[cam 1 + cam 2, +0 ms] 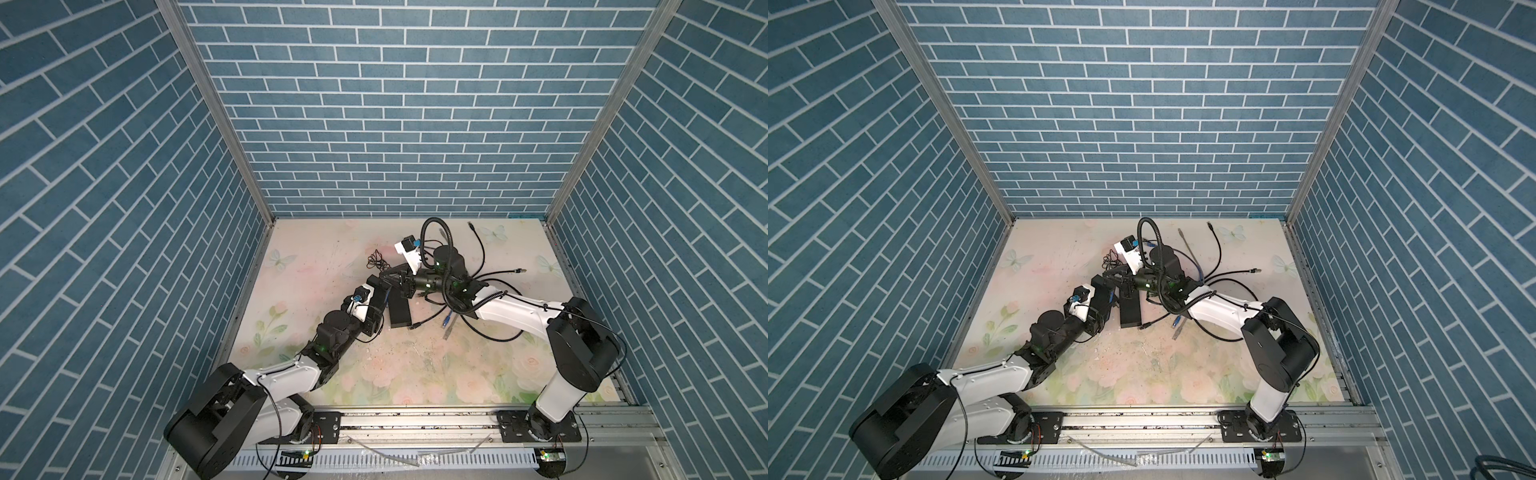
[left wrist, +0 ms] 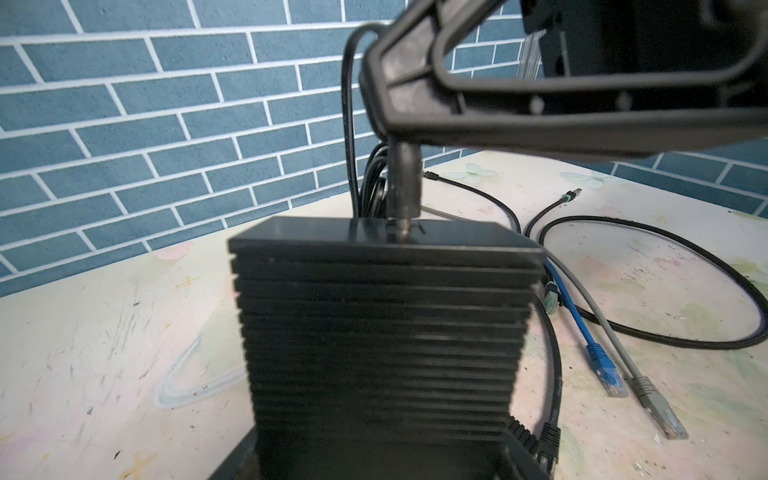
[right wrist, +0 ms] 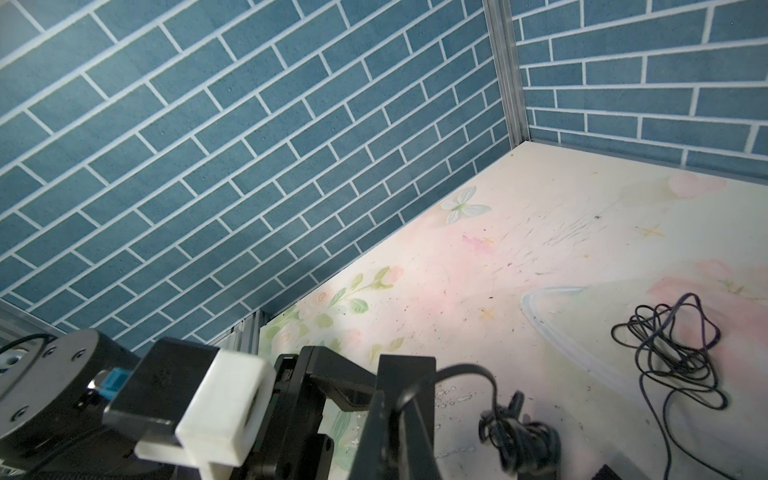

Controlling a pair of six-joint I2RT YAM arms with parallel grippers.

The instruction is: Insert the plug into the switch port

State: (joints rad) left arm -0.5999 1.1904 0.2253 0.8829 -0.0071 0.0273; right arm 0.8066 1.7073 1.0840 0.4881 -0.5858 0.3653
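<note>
Plug [image 2: 403, 187] pinched in the closed right gripper [image 2: 395, 133], tip at the port [image 2: 405, 230] on the free end face of the switch [image 2: 382, 332]; gripped by its stiff body, probably to keep the push in line with the port; depth of seating not discernible. Switch clasped across its ribbed body by the left gripper [image 1: 390, 293], jaws wide around it, evidently as a brace against that push; spare cables [image 2: 582, 332] lying aside on the table [image 2: 104, 374].
</note>
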